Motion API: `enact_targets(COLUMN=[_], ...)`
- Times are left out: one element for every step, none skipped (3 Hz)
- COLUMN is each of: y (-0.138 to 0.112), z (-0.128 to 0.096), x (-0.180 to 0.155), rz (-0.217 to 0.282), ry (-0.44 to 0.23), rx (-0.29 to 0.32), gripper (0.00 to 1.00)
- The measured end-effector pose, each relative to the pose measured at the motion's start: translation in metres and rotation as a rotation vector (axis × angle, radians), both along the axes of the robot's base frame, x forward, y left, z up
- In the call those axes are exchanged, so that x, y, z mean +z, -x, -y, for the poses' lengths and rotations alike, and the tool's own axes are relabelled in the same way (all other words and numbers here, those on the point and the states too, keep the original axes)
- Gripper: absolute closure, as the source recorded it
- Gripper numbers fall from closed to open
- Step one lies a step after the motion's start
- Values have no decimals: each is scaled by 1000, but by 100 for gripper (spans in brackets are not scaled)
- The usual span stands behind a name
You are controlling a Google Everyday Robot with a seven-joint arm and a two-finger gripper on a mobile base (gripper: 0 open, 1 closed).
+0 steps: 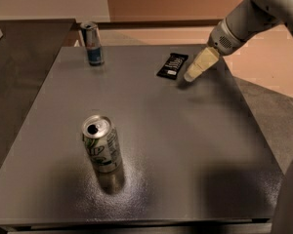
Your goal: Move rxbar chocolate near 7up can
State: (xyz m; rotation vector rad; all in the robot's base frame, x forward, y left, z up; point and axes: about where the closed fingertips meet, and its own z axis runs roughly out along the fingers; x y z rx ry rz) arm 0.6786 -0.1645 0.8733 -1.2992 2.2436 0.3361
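Observation:
The rxbar chocolate (172, 65), a flat black wrapper with white lettering, lies on the grey table (185, 145) near its far edge, right of centre. The 7up can (101, 144), white and silver with green markings and an open top, stands upright at the near left. My gripper (193, 72) with cream-coloured fingers reaches in from the upper right and points down just right of the bar, close to the table top.
A slim blue-and-silver can (92, 43) stands upright at the table's far left. The table's right edge runs just beyond the gripper, with tan floor behind. A dark counter (19, 57) sits to the left.

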Motion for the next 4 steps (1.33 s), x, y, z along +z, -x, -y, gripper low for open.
enact_targets(y=[-11, -21, -40, -42], z=[-15, -30, -44, -43], x=[-6, -13, -31, -33], rz=[-10, -7, 18, 20], ry=[-46, -60, -47, -45], rx=[17, 43, 81, 82], gripper=[0, 0, 0, 0])
